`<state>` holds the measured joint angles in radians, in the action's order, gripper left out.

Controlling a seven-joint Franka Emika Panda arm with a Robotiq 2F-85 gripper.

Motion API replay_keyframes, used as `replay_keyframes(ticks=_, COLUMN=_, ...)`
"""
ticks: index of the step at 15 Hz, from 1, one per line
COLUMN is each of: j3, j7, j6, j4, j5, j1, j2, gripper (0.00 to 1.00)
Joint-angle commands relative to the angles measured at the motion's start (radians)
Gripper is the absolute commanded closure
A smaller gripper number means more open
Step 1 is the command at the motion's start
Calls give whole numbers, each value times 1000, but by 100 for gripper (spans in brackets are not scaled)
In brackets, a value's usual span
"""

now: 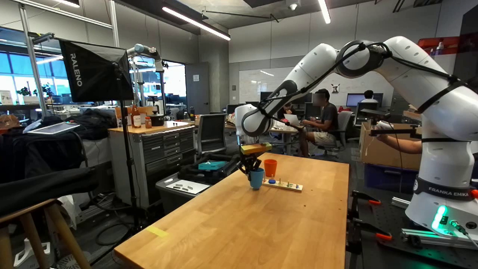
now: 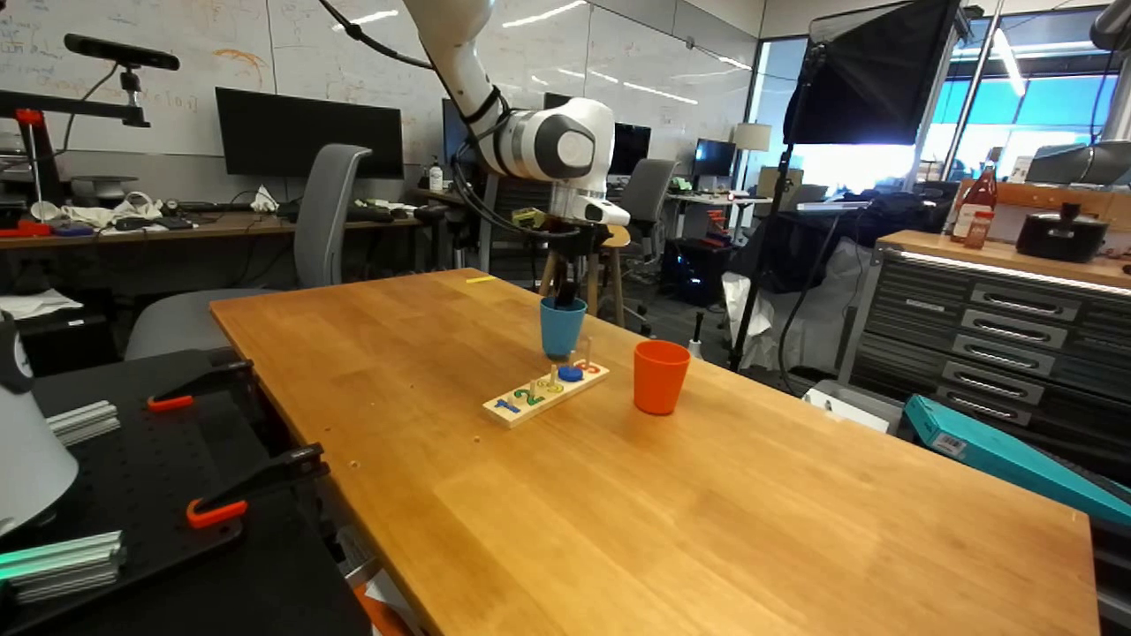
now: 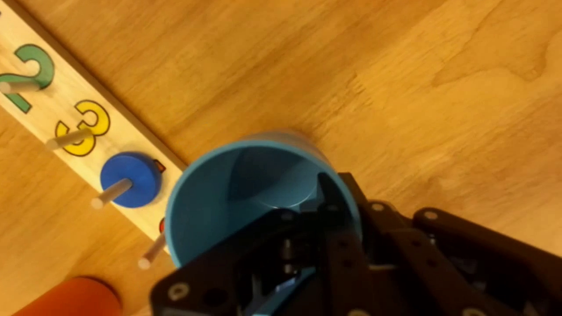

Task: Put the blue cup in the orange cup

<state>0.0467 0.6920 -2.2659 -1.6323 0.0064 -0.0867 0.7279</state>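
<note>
The blue cup (image 1: 257, 179) stands upright at the far end of the peg board; it also shows in an exterior view (image 2: 563, 329) and in the wrist view (image 3: 202, 206). My gripper (image 3: 338, 193) straddles the blue cup's wall, one finger inside and one outside, both close against it. It comes down from above the cup in both exterior views (image 1: 251, 169) (image 2: 566, 293). I cannot tell whether the cup's base touches the table. The orange cup (image 2: 661, 380) stands upright on the table, apart from the blue cup; it also shows in an exterior view (image 1: 270, 168) and partly in the wrist view (image 3: 74, 300).
A wooden peg board (image 2: 546, 389) with numbers and upright pegs lies between and beside the cups, close to the blue cup (image 3: 50, 107). A blue disc (image 3: 140, 180) sits on one peg. The wooden table's (image 1: 239, 224) long edge runs close to both cups.
</note>
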Motion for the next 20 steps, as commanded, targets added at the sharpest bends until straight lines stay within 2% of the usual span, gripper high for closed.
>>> replay_keyframes(ticks=1, j3=26, j7=8, j6=41, j4=102, j5=16, j1=-15, j2=0, gripper=96)
replay_keyframes(ticks=7, j3=95, j7=60, j6=71, j4=243, j5=-15, j1=-1, j2=25, gripper=96)
replay_keyframes(ticks=13, j3=187, j7=136, j6=148, j4=248, j5=-86, j1=30, j2=21, gripper=95)
replay_keyframes(ticks=20, j3=185, j7=151, j6=298, j4=311, j5=-109, j1=77, j2=48, gripper=95)
